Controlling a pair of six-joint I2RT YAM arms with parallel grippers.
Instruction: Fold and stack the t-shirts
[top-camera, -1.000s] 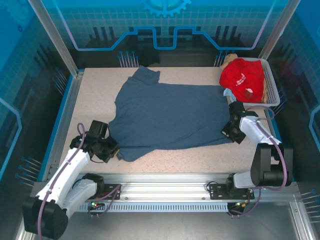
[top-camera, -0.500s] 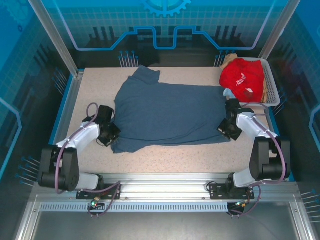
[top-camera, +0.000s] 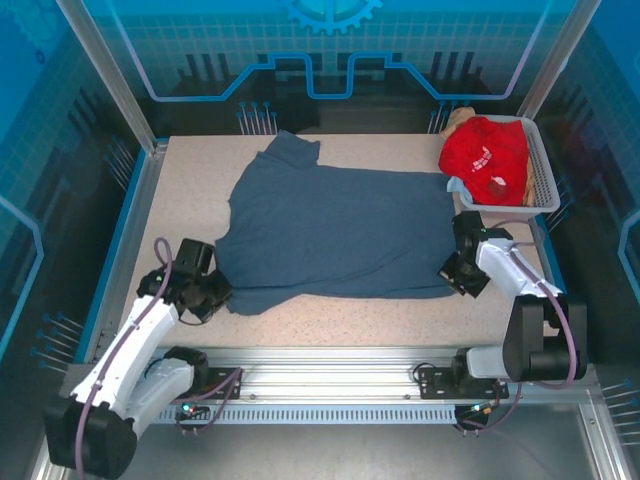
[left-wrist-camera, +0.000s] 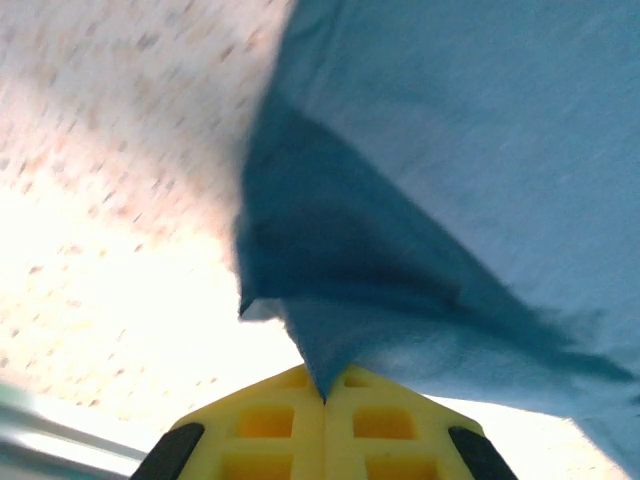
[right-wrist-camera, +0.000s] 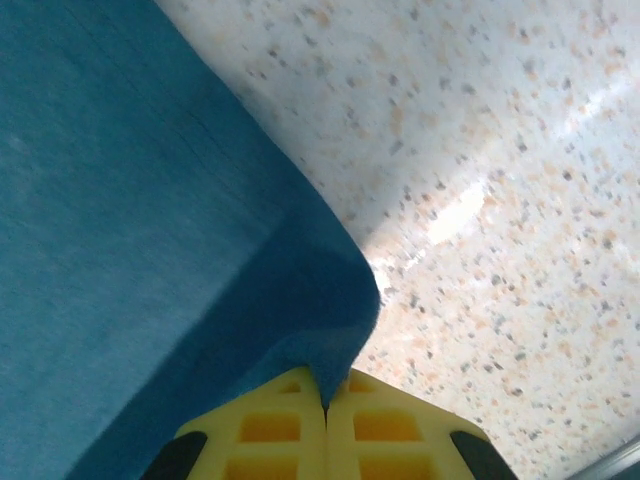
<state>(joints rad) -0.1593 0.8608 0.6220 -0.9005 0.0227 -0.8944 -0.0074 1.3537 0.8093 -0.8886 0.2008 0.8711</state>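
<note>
Clamped shut, the left gripper (top-camera: 224, 296) sat at the lower left of the top view, pinching the near-left corner of the slate-blue t-shirt (top-camera: 335, 230); in its wrist view the yellow fingers (left-wrist-camera: 270, 430) met with a fold of blue cloth caught between them; the right gripper (top-camera: 452, 276), at the lower right, was likewise closed on the near-right corner, its fingers (right-wrist-camera: 385, 430) nipping the hem. Between the two the shirt lay spread across the speckled table (top-camera: 185, 190); the red t-shirt (top-camera: 487, 155) sat bundled in the white basket (top-camera: 546, 178) at the upper right.
</note>
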